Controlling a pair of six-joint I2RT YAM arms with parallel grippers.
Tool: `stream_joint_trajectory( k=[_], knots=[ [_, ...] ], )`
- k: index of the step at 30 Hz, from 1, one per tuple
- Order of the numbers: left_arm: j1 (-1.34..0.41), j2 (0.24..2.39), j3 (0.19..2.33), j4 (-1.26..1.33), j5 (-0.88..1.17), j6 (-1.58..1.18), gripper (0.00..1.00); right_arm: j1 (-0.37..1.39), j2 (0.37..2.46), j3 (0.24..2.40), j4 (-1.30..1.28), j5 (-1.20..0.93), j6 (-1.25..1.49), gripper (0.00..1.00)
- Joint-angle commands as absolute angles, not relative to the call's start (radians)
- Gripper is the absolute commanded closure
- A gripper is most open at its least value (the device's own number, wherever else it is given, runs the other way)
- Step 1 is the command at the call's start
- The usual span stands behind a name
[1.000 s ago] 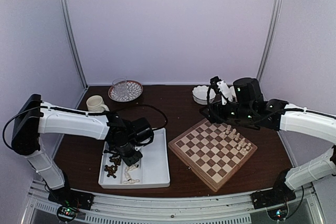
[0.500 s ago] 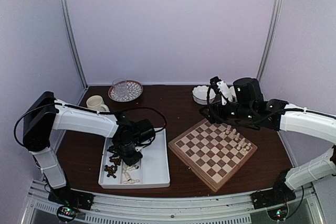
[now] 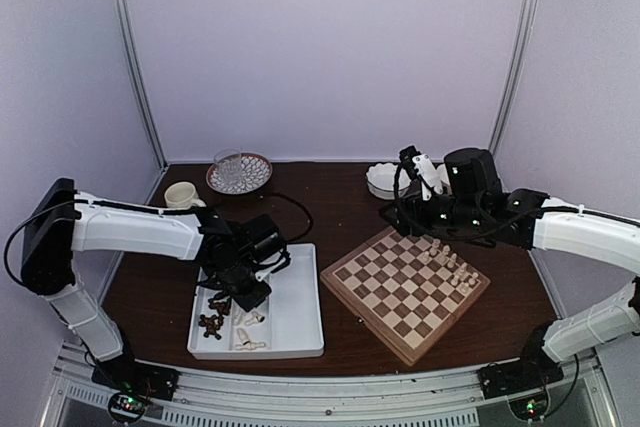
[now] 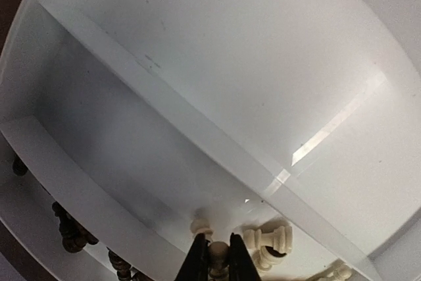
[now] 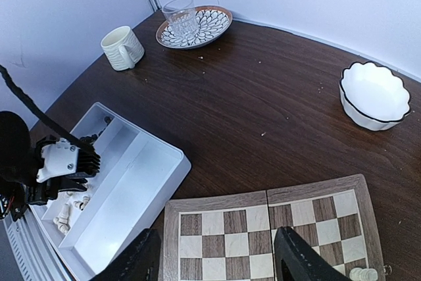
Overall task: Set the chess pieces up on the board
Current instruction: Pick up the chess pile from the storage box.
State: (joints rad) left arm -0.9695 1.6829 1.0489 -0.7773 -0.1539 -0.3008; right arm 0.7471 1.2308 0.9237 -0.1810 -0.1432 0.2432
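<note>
- You're working the left gripper [image 4: 217, 261] down near the middle of the white tray [image 3: 300, 332], and its jaws are pinching shut on one cream chess piece [image 4: 217, 249].
- That piece is sitting among loose cream pieces [image 4: 266, 238], one lying just beside your fingers. I'm judging that a straight lift could drag or flip a neighbour.
- The piece is small and turned, so it could pivot or slip out if the grip is landing off-centre. I cannot tell from here how squarely you're holding it.
- The tray's dividing wall [image 4: 197, 129] is standing close on the far side. Rising too low toward the right risks clipping it and knocking the piece loose.
- Dark pieces [image 4: 69, 231] are lying in the next compartment, out of your way.
- The board [image 3: 390, 297] is lying right of the tray, with cream pieces [image 3: 455, 265] already standing along its right edge.
- Setting this one down among them risks toppling a neighbour if you're coming in tilted.
- The right gripper [image 5: 217, 258] is hovering over the board's far corner, jaws apart and holding nothing. Crossing under it could bring the arms together.
</note>
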Motion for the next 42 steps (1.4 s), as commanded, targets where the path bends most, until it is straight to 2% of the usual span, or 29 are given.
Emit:
stream_joint_trajectory(
  k=[1,6,12,15,16,22,25,29,32,36,42],
  knots=[
    [-0.966,1.544,1.001,-0.642,-0.082,-0.269,0.98,0.753,1.232,0.919,-0.147,-0.171,0.261,0.38],
    [-0.966,1.383,0.93,-0.546,-0.092,-0.252,0.99,0.753,1.173,0.895,-0.115,-0.224,0.266,0.37],
    [-0.966,1.203,0.842,-0.428,-0.069,-0.231,0.99,0.752,1.168,0.887,-0.079,-0.281,0.285,0.21],
    [-0.965,1.154,0.81,-0.385,-0.033,-0.227,0.98,0.749,1.194,0.887,-0.075,-0.252,0.34,0.02],
    [-0.966,1.142,0.803,-0.374,-0.018,-0.224,0.98,0.745,1.201,0.886,-0.075,-0.249,0.358,0.01],
    [-0.966,1.081,0.753,-0.262,0.141,-0.22,0.98,0.728,1.226,0.855,0.04,-0.461,0.383,0.01],
    [-0.965,1.049,0.718,-0.189,0.203,-0.229,0.98,0.794,1.254,0.885,0.028,-0.481,0.338,0.0],
    [-0.966,0.99,0.673,-0.104,0.273,-0.233,0.98,0.856,1.293,0.82,0.239,-0.49,0.345,0.01],
    [-0.966,0.95,0.647,-0.065,0.312,-0.229,0.98,0.879,1.333,0.833,0.262,-0.559,0.314,0.0],
    [-0.966,0.919,0.618,-0.007,0.386,-0.233,0.98,0.91,1.406,0.86,0.281,-0.71,0.268,0.11],
    [-0.966,0.916,0.615,0.036,0.463,-0.243,0.97,1.014,1.48,0.894,0.287,-0.727,0.166,0.28]
  ],
)
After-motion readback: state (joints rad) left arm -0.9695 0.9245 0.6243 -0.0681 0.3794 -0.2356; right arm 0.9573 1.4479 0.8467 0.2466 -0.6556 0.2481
